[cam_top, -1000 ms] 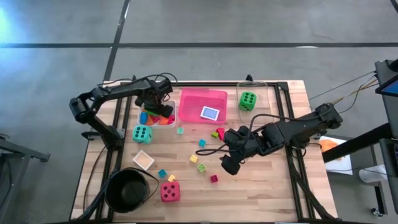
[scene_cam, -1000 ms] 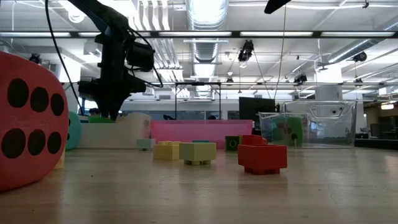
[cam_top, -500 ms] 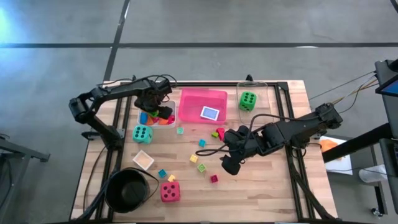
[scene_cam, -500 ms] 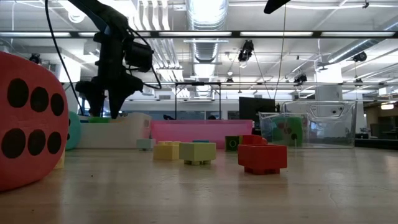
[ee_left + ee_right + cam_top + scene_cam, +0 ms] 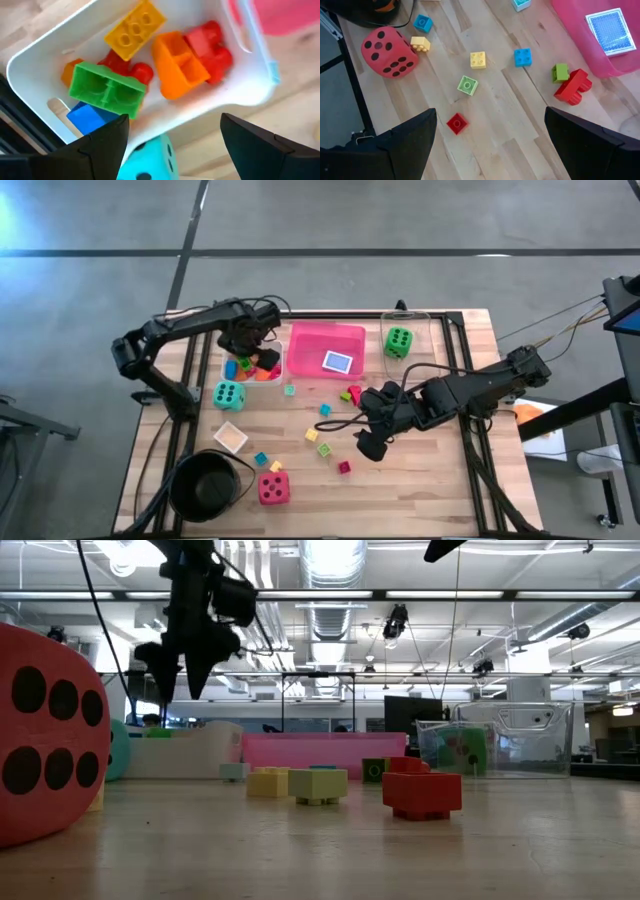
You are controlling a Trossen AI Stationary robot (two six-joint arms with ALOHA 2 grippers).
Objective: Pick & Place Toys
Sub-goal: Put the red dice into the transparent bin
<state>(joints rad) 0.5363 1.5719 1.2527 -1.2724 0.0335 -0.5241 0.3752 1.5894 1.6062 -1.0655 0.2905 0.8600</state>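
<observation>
My left gripper (image 5: 258, 352) hangs open above the white tray (image 5: 238, 376), fingers pointing down, nothing between them (image 5: 182, 678). In that tray lie a yellow block (image 5: 135, 22), an orange block (image 5: 179, 65), a red block (image 5: 210, 42), a green block (image 5: 106, 90) and a blue one (image 5: 90, 116). A teal die (image 5: 228, 394) rests on the table just in front of the tray. My right gripper (image 5: 368, 442) hovers open over loose blocks (image 5: 467, 85) in the table's middle. A red die (image 5: 273, 488) sits near the front edge. A green die (image 5: 398, 341) sits in the clear tray.
A pink tray (image 5: 312, 340) with a blue-backed card (image 5: 338, 362) stands beside the white tray. A black bowl (image 5: 208, 483) is at the front left, a small tan card (image 5: 230, 437) behind it. Bare wood lies at the front right.
My left gripper has opened its fingers low over the white tray and then gone straight up, clear of the tray's rim. The blocks in the tray stay where they lie. My right gripper has kept still.
</observation>
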